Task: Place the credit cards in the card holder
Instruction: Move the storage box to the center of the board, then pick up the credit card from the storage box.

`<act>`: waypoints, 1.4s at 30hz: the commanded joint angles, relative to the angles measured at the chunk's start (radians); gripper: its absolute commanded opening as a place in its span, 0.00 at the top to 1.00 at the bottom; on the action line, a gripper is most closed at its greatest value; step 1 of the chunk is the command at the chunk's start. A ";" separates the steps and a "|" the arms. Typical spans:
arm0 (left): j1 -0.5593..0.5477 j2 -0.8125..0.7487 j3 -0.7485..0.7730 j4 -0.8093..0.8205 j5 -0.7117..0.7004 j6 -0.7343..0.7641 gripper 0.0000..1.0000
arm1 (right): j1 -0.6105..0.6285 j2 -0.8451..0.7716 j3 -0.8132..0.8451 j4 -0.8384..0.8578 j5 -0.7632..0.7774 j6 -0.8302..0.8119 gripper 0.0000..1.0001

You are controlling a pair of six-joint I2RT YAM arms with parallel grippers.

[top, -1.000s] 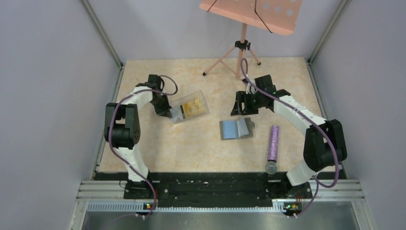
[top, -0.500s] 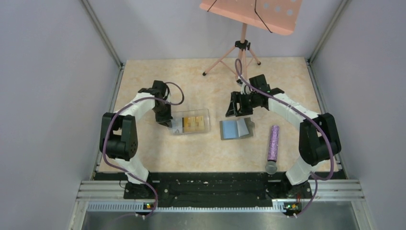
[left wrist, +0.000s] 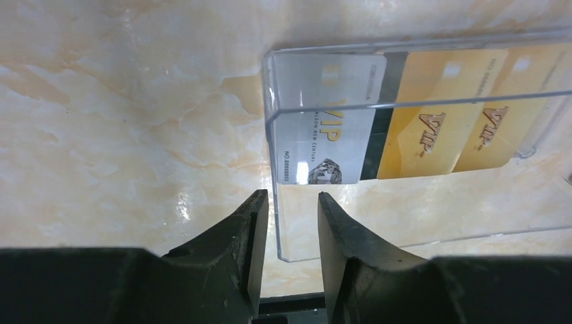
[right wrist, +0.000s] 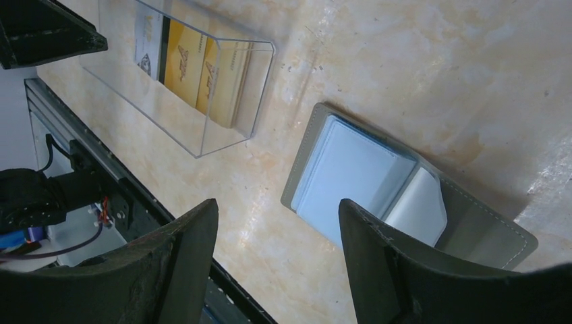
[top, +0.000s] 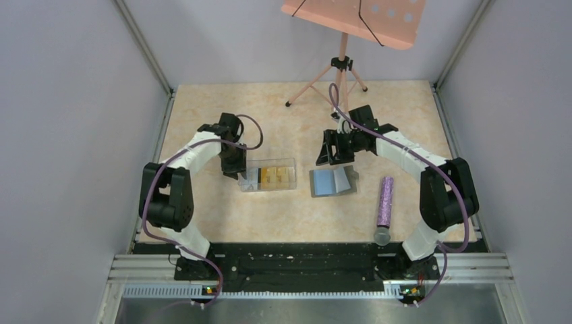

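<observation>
Here left claw [left wrist: 292,202] parted astride clear box [left wrist: 405,103] wall.

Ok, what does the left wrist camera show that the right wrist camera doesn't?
Only the left wrist view shows how the left gripper stands: jaws slightly apart on either side of the clear plastic box's end wall. It also shows readable VIP print on the whitish and orange-yellow plastic cards inside. Only the right wrist view shows the right gripper, jaws wide open, above the open dark-grey folding card holder with pale blue plastic sleeves inside it. Both show the box with its cards and the marbled beige table.
</observation>
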 commanded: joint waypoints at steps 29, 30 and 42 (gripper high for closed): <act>-0.127 0.065 -0.004 0.180 -0.002 -0.204 0.60 | 0.158 0.256 0.199 0.033 -0.046 0.188 0.36; -0.130 0.071 -0.006 0.178 -0.009 -0.205 0.60 | 0.157 0.267 0.204 0.031 -0.045 0.187 0.37; -0.198 0.153 0.029 0.180 0.049 -0.195 0.62 | 0.161 0.339 0.230 0.028 -0.089 0.185 0.60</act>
